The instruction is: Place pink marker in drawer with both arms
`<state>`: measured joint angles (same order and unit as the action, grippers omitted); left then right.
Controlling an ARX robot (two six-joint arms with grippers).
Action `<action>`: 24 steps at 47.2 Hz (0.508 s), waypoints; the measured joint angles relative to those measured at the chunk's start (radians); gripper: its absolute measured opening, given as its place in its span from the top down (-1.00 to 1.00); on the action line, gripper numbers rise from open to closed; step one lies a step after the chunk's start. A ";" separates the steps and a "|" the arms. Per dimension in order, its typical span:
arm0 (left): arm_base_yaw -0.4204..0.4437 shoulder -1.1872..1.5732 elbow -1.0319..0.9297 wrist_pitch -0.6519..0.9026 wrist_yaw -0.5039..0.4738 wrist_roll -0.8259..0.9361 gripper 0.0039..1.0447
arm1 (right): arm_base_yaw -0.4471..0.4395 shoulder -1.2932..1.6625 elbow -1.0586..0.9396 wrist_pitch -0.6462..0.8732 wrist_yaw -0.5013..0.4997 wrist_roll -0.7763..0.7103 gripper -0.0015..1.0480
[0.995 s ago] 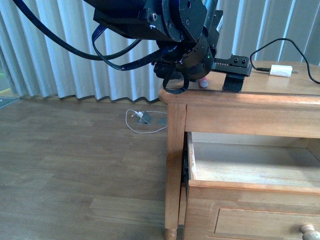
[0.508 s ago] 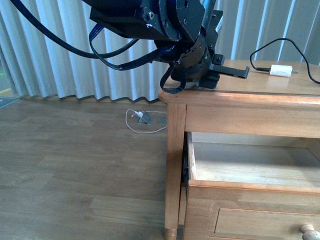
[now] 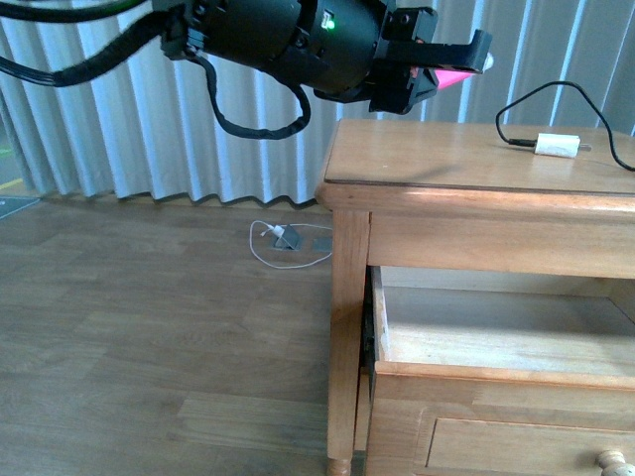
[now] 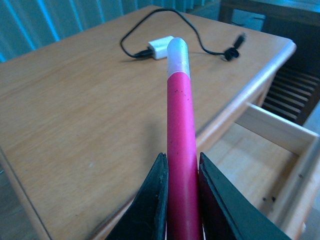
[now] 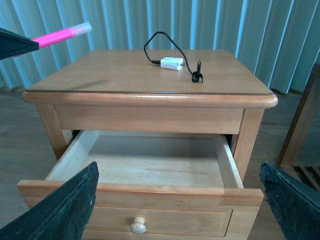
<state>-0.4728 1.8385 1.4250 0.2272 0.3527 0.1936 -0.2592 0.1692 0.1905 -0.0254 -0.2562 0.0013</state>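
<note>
1. The left gripper is clamped on the pink marker. In the left wrist view both fingers press tight against the barrel with no gap, and the white-capped end sticks out well past them.
2. The marker is up in the air, clear of the nightstand top and touching nothing. In the front view it hangs over the top's left end, white tip pointing toward the side with the white plug adapter and its black cable.
3. The drawer is pulled out under the top. The pale wood floor looks bare as far as I can see, so there's plenty of room.
4. The right gripper is spread wide with nothing in it. It sits out in front of the drawer, facing it, with the pale wooden knob low in its view.
5. My read on the step: the pickup is done and the job is at the carry stage, roughly halfway. The marker isn't over the drawer opening yet.
6. Next, the left arm needs to come forward past the top's front edge, then down. The top overhangs the back of the drawer, so the front part is the easy drop zone.
7. Get low before letting go, since a round barrel will roll. After that I'd guess the right arm pushes the drawer shut.
</note>
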 joint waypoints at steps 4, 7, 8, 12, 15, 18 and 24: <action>-0.014 -0.034 -0.069 -0.093 0.091 0.151 0.72 | 0.000 0.000 0.000 0.000 0.000 0.000 -0.84; -0.022 -0.032 -0.079 -0.108 0.093 0.179 0.72 | 0.000 0.000 0.000 0.000 0.000 0.000 -0.84; -0.024 -0.031 -0.079 -0.112 0.093 0.186 0.72 | 0.000 0.000 0.000 0.000 0.000 0.000 -0.84; -0.041 -0.020 -0.080 -0.121 0.085 0.215 0.72 | 0.000 0.000 0.000 0.000 0.000 0.000 -0.84; -0.057 -0.008 -0.080 -0.118 0.067 0.226 0.72 | 0.000 0.000 0.000 0.000 0.000 0.000 -0.84; -0.078 0.019 -0.079 -0.110 0.048 0.232 0.72 | 0.000 0.000 0.000 0.000 0.000 0.000 -0.84; -0.114 0.111 -0.056 -0.095 -0.007 0.230 0.72 | 0.000 0.000 0.000 0.000 0.000 0.000 -0.84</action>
<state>-0.5869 1.9491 1.3689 0.1326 0.3454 0.4240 -0.2592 0.1692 0.1905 -0.0254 -0.2562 0.0013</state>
